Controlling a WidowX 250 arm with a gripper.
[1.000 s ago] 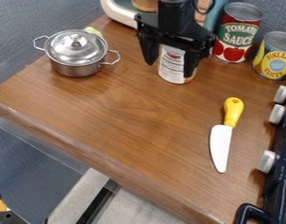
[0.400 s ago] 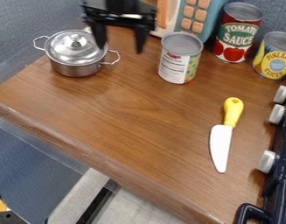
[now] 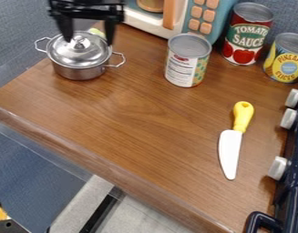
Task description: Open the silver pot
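My gripper (image 3: 89, 41) hangs at the upper left, over the back part of the silver pot (image 3: 79, 73). It is open, with one finger to each side of the lid's knob as seen from here. The lid (image 3: 74, 56) rests on the pot, its small knob (image 3: 79, 43) on top. Two wire handles stick out at the pot's left and right. Whether the gripper touches the lid cannot be told.
A can (image 3: 181, 70) stands right of the pot, with a toy microwave (image 3: 204, 22) behind. Tomato sauce (image 3: 240, 48) and pineapple (image 3: 280, 66) cans are at the back right. A yellow-handled knife (image 3: 230, 152) lies near the stove (image 3: 292, 195). The counter's edge (image 3: 84, 150) runs along the front left.
From in front of the middle can, my gripper has moved left across the back of the counter to the pot. The pot and lid have stayed in place.
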